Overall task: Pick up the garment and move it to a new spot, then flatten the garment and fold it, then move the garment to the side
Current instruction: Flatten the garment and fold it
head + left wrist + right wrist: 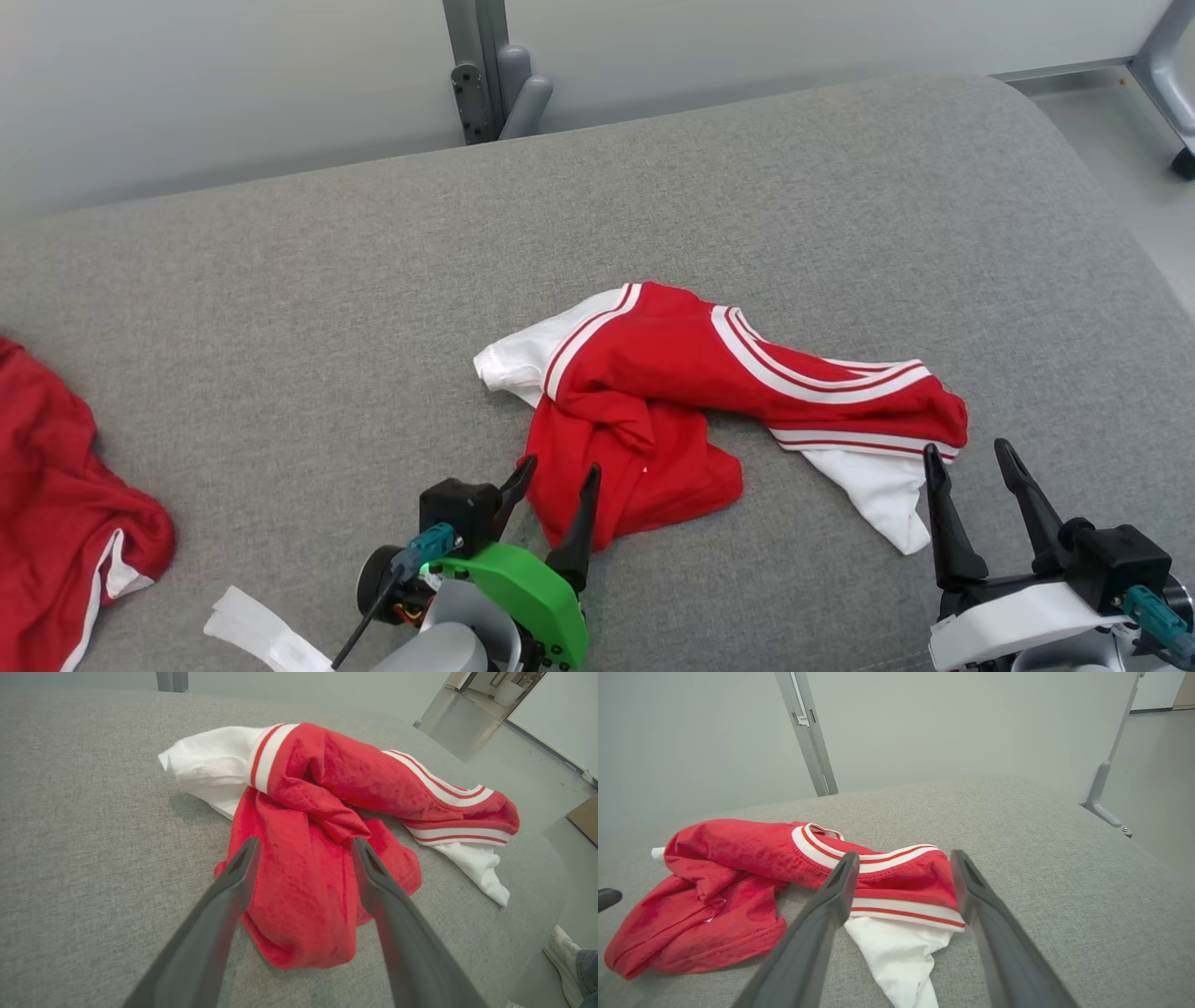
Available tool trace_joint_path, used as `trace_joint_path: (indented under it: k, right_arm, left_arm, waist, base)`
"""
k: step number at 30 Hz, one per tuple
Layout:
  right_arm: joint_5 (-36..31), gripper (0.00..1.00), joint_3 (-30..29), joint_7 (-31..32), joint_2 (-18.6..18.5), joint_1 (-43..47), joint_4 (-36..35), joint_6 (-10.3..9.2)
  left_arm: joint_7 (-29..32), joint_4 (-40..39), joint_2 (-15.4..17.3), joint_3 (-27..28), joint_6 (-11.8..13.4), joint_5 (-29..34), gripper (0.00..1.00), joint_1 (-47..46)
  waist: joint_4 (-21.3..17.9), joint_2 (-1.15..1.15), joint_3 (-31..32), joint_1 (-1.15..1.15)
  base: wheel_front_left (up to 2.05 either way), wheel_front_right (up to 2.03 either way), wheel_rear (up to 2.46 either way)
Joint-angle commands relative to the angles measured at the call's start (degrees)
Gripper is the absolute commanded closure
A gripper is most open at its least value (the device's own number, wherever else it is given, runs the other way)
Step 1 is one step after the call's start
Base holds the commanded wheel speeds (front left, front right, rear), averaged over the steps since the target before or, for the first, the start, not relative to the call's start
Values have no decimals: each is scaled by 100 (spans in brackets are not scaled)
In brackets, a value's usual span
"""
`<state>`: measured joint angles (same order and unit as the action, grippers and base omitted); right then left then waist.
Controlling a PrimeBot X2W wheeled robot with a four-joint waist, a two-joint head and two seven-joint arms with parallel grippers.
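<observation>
Fingers (576,527) of the left gripper (560,464) are spread wide and released, grasping nothing. Those of the right gripper (967,448) are equally parted and empty. The garment (672,373), red with white striped bands and white ends, lies crumpled on the grey padded surface (280,280) ahead of both grippers. Its red lobe sits between the left fingertips, and its white tail is just beside the right gripper's inner finger.

From the left wrist, the left gripper (304,842) straddles that red lobe of the garment (327,779); whether it touches I cannot tell. Far off to the right of these fingers are a person's pale shoe (560,956) and a brown board (584,819) on the floor. From the right wrist, the right gripper (904,855) frames the garment's (728,858) striped band, with a metal post (808,732) beyond.

The head view adds a second red cloth (56,504) well left of the left fingers and a white strip (261,635) behind them.
</observation>
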<state>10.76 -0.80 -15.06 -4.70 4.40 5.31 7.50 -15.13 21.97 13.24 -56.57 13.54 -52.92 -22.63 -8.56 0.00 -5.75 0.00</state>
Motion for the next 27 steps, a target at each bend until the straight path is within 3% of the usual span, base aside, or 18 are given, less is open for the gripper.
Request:
trace_joint_path:
  k: [1, 8, 9, 10, 12, 13, 14, 21, 27]
  right_arm:
    - [-21, 0, 11, -17, -26, -39, 4, -2]
    - [-2, 0, 68, -17, -58, -98, 20, -2]
    - [3, 0, 67, -17, -60, -102, 23, -2]
    - [7, 0, 76, -17, -61, -105, 20, -2]
    - [13, 0, 63, -17, -56, -117, 23, -2]
    - [17, 0, 59, -17, -58, -122, 25, -2]
    - [24, 0, 57, -17, -59, -127, 27, -2]
    - [11, 0, 22, -17, -36, -130, 48, -2]
    - [8, 0, 5, -17, -10, -23, 67, -2]
  left_arm:
    - [-2, 20, -5, 22, -22, 17, 0, 44]
    - [80, 369, -131, -31, -137, 23, 0, -183]
    - [75, 416, -147, -26, -148, 2, 21, -189]
    - [89, 479, -161, -20, -148, -13, 51, -204]
    - [115, 603, -175, -14, -145, -25, 76, -249]
    - [114, 661, -182, -4, -157, -38, 93, -265]
    - [133, 765, -188, -12, -196, -32, 100, -300]
    - [130, 817, -155, 50, -306, -91, 100, -437]
    - [327, -56, 30, 144, -230, -202, 100, -514]
  waist:
    - [-10, 0, -24, 0]
    - [-128, 0, -111, 0]
    - [-150, 0, -121, 0]
    - [-174, 0, -137, 0]
    - [-209, 0, -162, 0]
    - [-224, 0, -171, 0]
    - [-250, 0, -184, 0]
    - [-278, 0, -195, 0]
    - [-206, 0, -116, 0]
  base:
    - [0, 0, 0]
    - [0, 0, 0]
    - [0, 0, 0]
    - [0, 0, 0]
    - [0, 0, 0]
    - [0, 0, 0]
    - [0, 0, 0]
    - [0, 0, 0]
    - [0, 0, 0]
